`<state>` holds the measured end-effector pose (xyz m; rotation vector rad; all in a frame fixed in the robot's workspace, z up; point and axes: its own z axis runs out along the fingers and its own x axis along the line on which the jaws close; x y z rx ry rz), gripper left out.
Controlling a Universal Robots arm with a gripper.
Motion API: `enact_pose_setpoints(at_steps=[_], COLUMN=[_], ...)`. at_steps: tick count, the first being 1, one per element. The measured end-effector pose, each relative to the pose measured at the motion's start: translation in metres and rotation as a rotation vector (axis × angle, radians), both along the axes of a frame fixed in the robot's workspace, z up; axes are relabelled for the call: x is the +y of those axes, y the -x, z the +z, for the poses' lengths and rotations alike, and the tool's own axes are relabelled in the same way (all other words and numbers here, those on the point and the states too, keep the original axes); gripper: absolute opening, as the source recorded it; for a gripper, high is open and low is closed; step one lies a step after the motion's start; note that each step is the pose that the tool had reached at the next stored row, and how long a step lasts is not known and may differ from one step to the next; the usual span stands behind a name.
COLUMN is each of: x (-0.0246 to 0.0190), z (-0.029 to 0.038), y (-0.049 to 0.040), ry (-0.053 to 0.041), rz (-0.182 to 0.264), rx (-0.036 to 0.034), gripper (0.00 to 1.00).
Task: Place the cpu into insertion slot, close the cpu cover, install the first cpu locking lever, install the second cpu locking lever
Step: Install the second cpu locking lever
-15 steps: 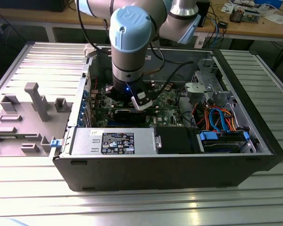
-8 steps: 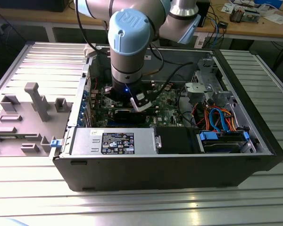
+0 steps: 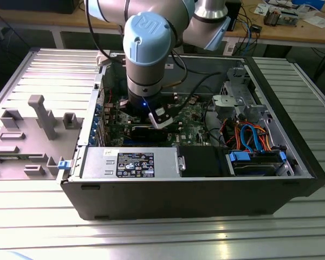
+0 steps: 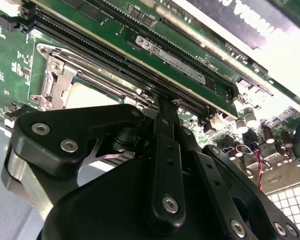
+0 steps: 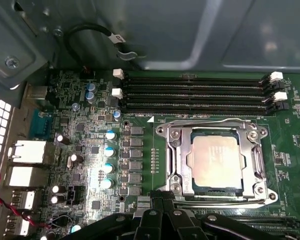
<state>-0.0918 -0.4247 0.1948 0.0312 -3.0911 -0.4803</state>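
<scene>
An open black computer case [image 3: 206, 179] lies on its side on a ribbed metal table [image 3: 151, 238], and the arm [image 3: 146, 49] reaches down into it over the green motherboard [image 5: 85, 150]. On the motherboard, the four long black memory slots [image 5: 195, 92] run side by side just beside the socket. The insertion slot [image 5: 213, 161] sits in the middle of the motherboard, its silvery rim screwed down at the corners. The cpu cover [image 5: 177, 162] lies flat over the slot, framing it with an open middle. Inside that frame the cpu [image 5: 214, 162] is seated, its dull silver top facing up; in the second wrist view the cpu [image 4: 87, 96] shows beside the black linkage.

The gripper [image 5: 160, 205] hangs at the edge of the insertion slot opposite the memory slots, its black fingers [image 5: 156, 206] drawn close together with nothing between them. Its tip is at the cover's rim, just beside the cpu and not over it; whether it touches the metal I cannot tell.
</scene>
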Motion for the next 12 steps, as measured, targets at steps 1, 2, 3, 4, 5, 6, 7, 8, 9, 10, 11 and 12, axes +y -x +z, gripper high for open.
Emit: enact_pose_setpoints(at_steps=[1,2,3,4,5,6,7,8,9,10,11,12], x=[0.0005,0.0008,0.0010,0.0013,0.0015,0.0018,0.0018,0.0019,0.0019,0.0020,0.0020,0.0020], z=[-0.0005,-0.0009,-0.0011,-0.0011,-0.0010,-0.0010,-0.0009,-0.0007,-0.0004,0.0005,0.0018,0.0032], y=[0.0006,0.0008,0.0008,0.0009,0.0010,0.0011,0.0012,0.0013,0.0014,0.0015,0.0016,0.0016], ry=[-0.0029,-0.0057,-0.0077,-0.0095,-0.0096,-0.0097,-0.0095,-0.0095,-0.0096,-0.0096,-0.0099,-0.0102], rz=[0.000,0.000,0.000,0.000,0.000,0.000,0.000,0.000,0.000,0.000,0.000,0.000], rx=[-0.0001,-0.0003,-0.0004,-0.0004,-0.0001,-0.0002,-0.0001,-0.0001,-0.0002,-0.0002,-0.0003,-0.0004], gripper=[0.11,0.11,0.11,0.11,0.11,0.11,0.11,0.11,0.11,0.11,0.11,0.11])
